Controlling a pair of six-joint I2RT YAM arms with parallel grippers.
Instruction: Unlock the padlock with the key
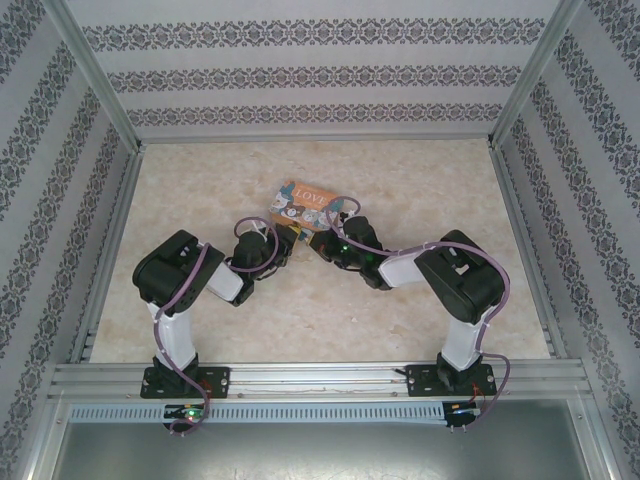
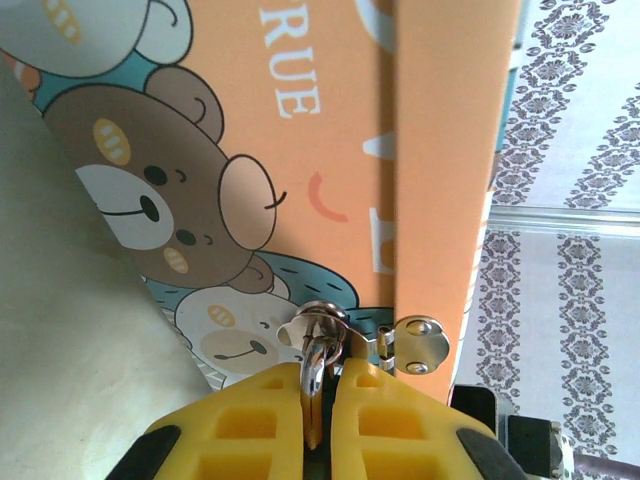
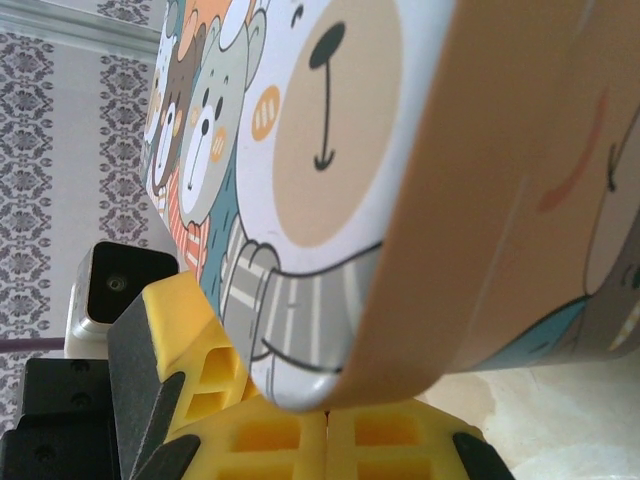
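The left hand [image 2: 320,378] is seen closed almost fully, its yellow fingers [image 2: 265,415] pinched on a thin silvery loop. That loop is judged to be the shackle of the padlock [image 2: 314,352], whose body is hidden between the pads. The shackle is threaded through the small hasp [image 2: 322,318] on the side of the tin [image 2: 200,190], just beside a round latch plate [image 2: 421,342]. So the lock is being steadied at the hasp, probably so its keyhole can be presented to the other arm.

In the right wrist view the right hand [image 3: 326,425] is pressed shut, pad against pad, just under a rounded corner of the tin. Whether the key is nipped in that seam cannot be told, as it is too thin to make out.

From above, the layout is given. Both arms are folded inward and the two hands meet at the near edge of the tin, which rests on the pale surface [image 1: 430,300]. Shackle and hasp are too small to read there, and that detail is supplied by the left wrist camera.
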